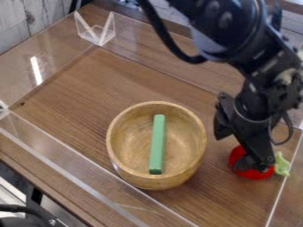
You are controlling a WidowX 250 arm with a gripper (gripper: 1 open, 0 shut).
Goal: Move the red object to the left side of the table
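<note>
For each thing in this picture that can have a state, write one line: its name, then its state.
Gripper: jaws open, lowered around the red toy.
Red toy: on the table at the right, not lifted, partly hidden.
Wooden bowl: upright, holding the green stick.
Green stick: lying flat inside the bowl.
Table: walled by clear panels.

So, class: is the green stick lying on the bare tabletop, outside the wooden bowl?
No: the green stick lies inside the wooden bowl, resting on its inner floor, not on the table.
</note>
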